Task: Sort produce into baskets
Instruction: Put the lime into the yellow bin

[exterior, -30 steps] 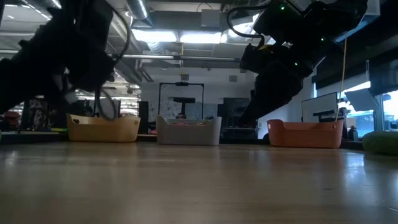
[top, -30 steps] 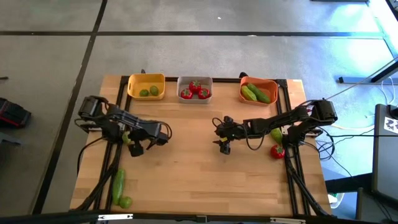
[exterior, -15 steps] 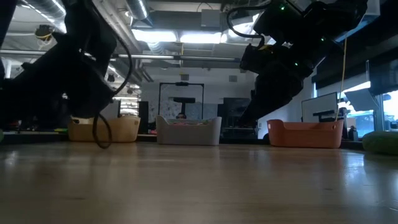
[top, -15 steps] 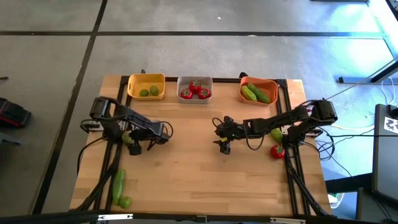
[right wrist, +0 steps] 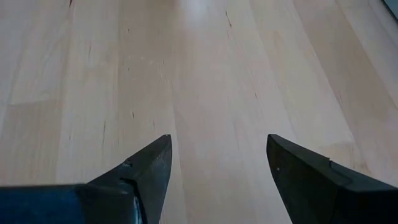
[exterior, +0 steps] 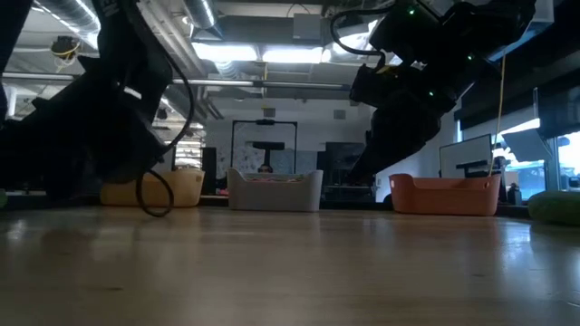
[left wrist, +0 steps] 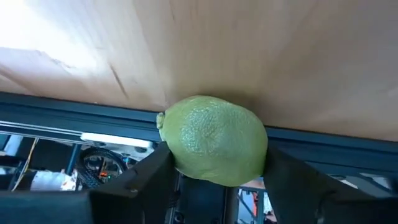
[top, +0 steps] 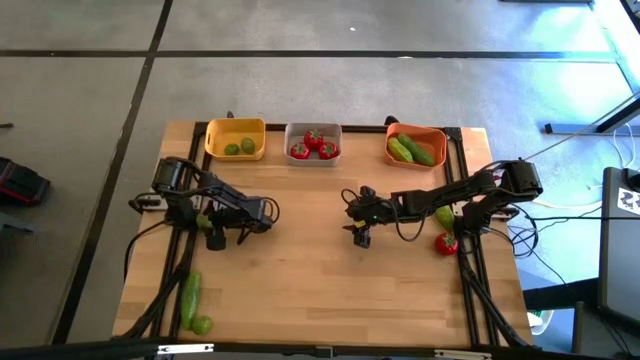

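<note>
Left wrist view, left tool [left wrist: 214, 177] apparently pinching lime [left wrist: 213, 140], high view partly shows it, right tool [right wrist: 217, 163] spread.

Table: pale wooden table [top: 300, 280] with black rails along its left and right sides.
Far edge: yellow basket [top: 235, 127], grey basket [top: 313, 130], orange basket [top: 437, 135], side by side.
Left of yellow basket, near corner: cucumber [top: 189, 296], lime [top: 201, 324] touching its end.
Below orange basket: tomato [top: 446, 243] on right rail.
</note>
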`<move>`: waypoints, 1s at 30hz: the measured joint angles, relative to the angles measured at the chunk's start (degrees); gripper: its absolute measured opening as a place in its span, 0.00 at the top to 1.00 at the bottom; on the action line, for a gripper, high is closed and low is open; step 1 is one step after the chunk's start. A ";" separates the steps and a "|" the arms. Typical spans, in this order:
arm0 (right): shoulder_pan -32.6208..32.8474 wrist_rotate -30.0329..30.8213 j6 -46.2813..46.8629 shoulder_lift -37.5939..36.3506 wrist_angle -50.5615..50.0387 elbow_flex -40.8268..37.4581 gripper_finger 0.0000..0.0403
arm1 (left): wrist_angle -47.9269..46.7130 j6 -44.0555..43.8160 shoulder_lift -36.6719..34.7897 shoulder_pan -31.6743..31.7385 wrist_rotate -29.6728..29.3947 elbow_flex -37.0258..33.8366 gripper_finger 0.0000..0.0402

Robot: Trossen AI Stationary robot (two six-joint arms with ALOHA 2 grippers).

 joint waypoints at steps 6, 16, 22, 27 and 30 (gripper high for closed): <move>0.00 0.04 -0.05 0.00 0.00 0.00 0.37 | -0.99 -0.37 -3.68 -0.02 -1.01 3.61 0.49; 0.00 0.26 -1.39 0.00 -0.01 0.00 0.37 | -1.79 -3.67 -17.31 3.38 -12.07 11.70 0.49; -0.01 0.24 -1.38 0.00 0.01 0.00 0.37 | -1.21 -4.58 -26.28 9.97 -19.55 14.35 0.49; 0.00 0.23 -1.31 0.00 0.02 0.00 0.37 | 2.96 -4.60 -32.67 17.85 -25.01 14.55 0.49; 0.00 0.24 -1.31 0.00 0.02 0.00 0.37 | 8.23 -4.37 -35.14 23.51 -25.52 14.55 0.48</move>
